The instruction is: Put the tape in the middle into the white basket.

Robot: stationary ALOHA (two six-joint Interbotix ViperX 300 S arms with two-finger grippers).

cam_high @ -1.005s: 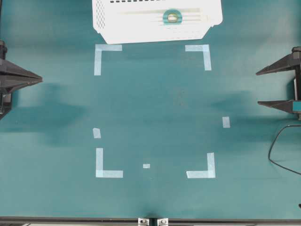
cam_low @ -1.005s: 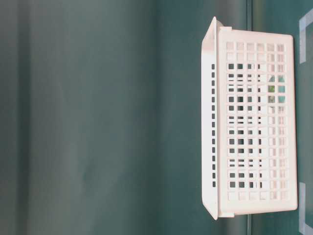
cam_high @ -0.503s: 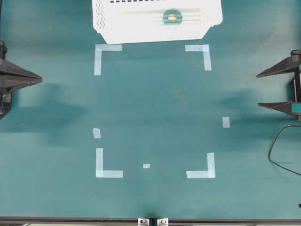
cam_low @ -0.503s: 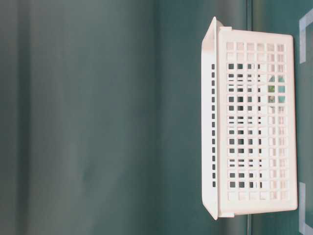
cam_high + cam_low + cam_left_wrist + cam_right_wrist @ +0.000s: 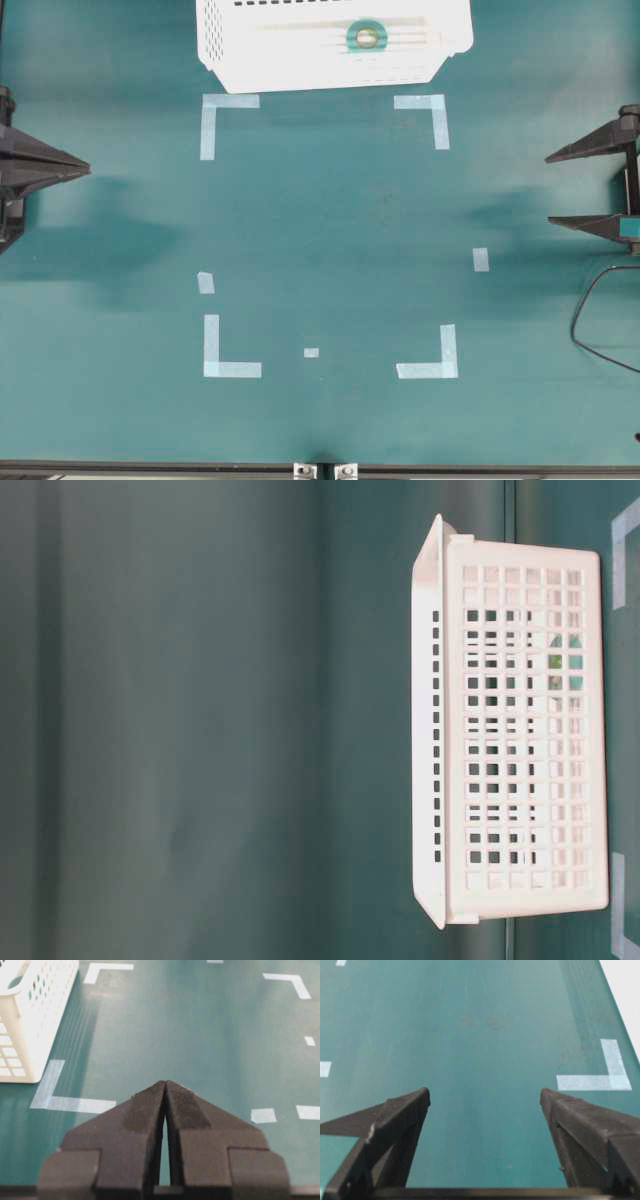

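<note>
Overhead exterior view: tape (image 5: 366, 37) lying inside white basket (image 5: 260, 60) at far edge of counter (image 5: 330, 220), well apart from both grippers. Left gripper (image 5: 85, 170) at left edge, jaws together; right gripper (image 5: 548, 188) at right edge, jaws wide apart, empty

white basket (image 5: 300, 60): top edge cuts it off | tape (image 5: 556, 662): plainly visible inside basket

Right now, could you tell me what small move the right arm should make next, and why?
Probably just retreat to rest. The tape already lies inside the white basket, the right gripper is open and empty at the table edge, and the left gripper is shut.
</note>
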